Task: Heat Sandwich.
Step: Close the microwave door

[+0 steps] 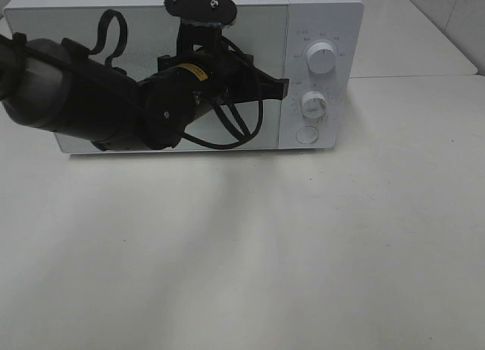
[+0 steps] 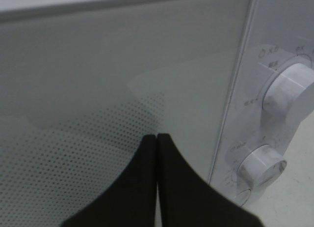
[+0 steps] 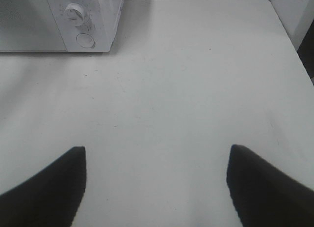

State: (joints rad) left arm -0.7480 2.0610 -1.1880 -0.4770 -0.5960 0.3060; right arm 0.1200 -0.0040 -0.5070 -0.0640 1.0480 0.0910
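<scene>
microwave door looks shut, sandwich not visible, probably inside; left pincer clenched, empty, by the dials; right pincer released; heating's left

White tabletop spreading ahead of and between the right fingers, evenly lit, softly shadowed.

Pose: left arm extends in from the left, roughly level; left gripper fingers pressed together. The right gripper fingers spread wide apart.
</scene>
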